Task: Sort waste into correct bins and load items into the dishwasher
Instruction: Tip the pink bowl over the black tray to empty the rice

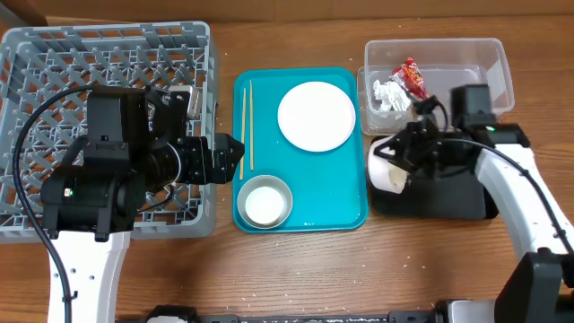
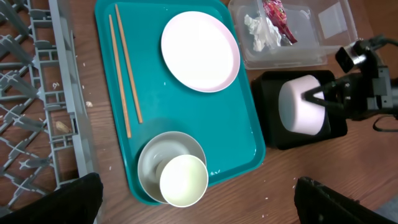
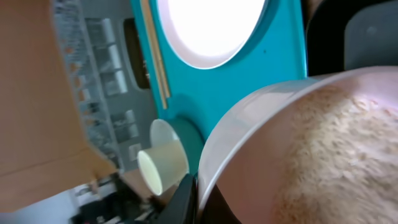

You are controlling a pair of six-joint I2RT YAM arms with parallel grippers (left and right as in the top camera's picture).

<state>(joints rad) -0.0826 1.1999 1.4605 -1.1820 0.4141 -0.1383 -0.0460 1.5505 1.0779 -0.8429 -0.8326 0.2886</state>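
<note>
Right gripper [image 1: 406,154] is clamped on a white bowl [image 1: 386,168] at about 3 o'clock, tipped on its side over the black tray [image 1: 430,201]; my guess is that's so the rice [image 3: 336,155] can slide out, though most of it seems stuck inside. Its forearm comes up from 5 o'clock, wrist rolled over. The red wrapper [image 1: 411,77] and tissue [image 1: 387,93] sit in the clear tub [image 1: 498,63] at 1 o'clock. Left gripper [image 1: 226,154] hovers off the dish rack [image 1: 54,54] at 9 o'clock, pointing at the teal tray [image 1: 332,188]; fingers spread wide, holding nothing. Plate [image 1: 316,117], chopsticks [image 1: 247,126], and grey-rimmed bowl [image 2: 154,154] with cup [image 2: 183,180] wait on that tray.
</note>
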